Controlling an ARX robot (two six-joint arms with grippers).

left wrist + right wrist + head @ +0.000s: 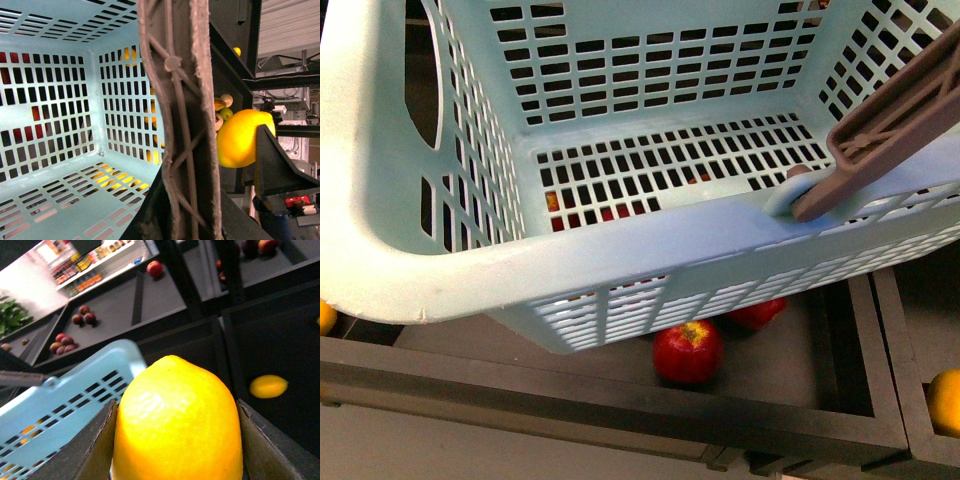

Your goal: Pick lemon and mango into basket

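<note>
Right wrist view showed the lemon [172, 395] big and bright, held tight in the right pincer [176, 412]. A dark finger [95, 445] pressed on each side of it. The lemon was up in the air, just beside the rim of the basket [75, 395], not inside it. The mango [268, 386] lay in a dark tray [285, 350] past the lemon, well apart from the basket.

The left pincer [189, 225] was closed on the basket's brown-grey handle [175, 100], with a dark part on each side of the bar. The basket hung tilted, very close to the front camera.

Under the basket was a grey apple tray [800, 355] with a dark frame. A red apple [688, 350] sat in it, and a second apple [758, 312] was half hidden behind the basket wall. More red showed through the slots in the basket floor.

Farther off, the room had rows of dark trays. One held a far apple [155, 268] and another held small dark red fruits [82, 316]. Green leaves [12, 315] and a white shelf [85, 270] of bright packs stood at the back.

The left wrist view showed the lemon and the handle together, with the lemon on the far side of the bar. The front view showed no arm at all. Only the right wrist view showed the mango.
</note>
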